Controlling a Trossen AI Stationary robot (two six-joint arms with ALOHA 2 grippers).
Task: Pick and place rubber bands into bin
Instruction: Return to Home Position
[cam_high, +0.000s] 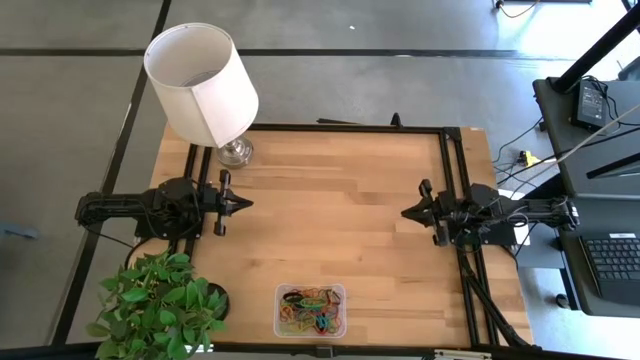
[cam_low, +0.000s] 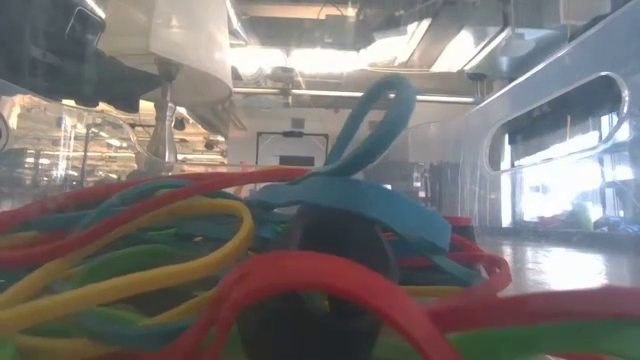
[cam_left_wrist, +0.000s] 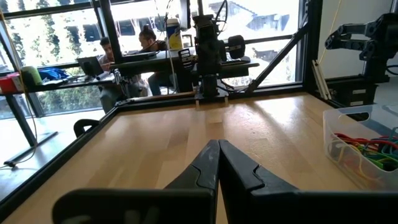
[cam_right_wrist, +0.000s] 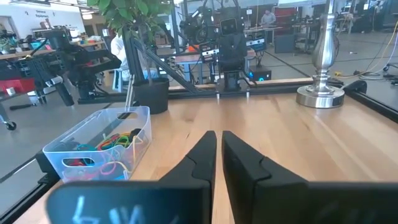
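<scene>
The left gripper (cam_high: 244, 203) hung over the left side of the table, pointing towards the middle, with its two fingers pressed together and nothing between them. The right gripper (cam_high: 407, 213) faced it from the right side, well apart from it. Its fingers were also drawn together, with only a thin seam between them, and it held nothing. Neither gripper was near the bin.

The wooden table (cam_high: 330, 190) lay between the two arms, framed by a black rail, and its middle was bare boards. At the far left corner stood a lamp with a white shade (cam_high: 200, 78) tilted in the overhead picture, and its silver base (cam_high: 236, 152) rested on the wood just beyond the left arm. A leafy green plant (cam_high: 155, 305) in a black pot sat at the near left corner. Off the table to the right, an open laptop (cam_high: 610, 262) lay on a dark side desk.

The bin (cam_high: 310, 287), clear and shallow with rounded corners, stood at the table's near edge about midway between the arms, just to the right of the plant. The rubber bands (cam_high: 311, 311) lay heaped inside it in a loose tangle of red, yellow, green and blue. In the table-height picture they filled about the lower half of the frame, and one blue loop (cam_low: 383, 118) arched up above the rest. I could not see any bands on the wood outside the bin.

Beyond the table, the left wrist picture showed two people (cam_left_wrist: 127, 50) seated at a desk by the windows.
</scene>
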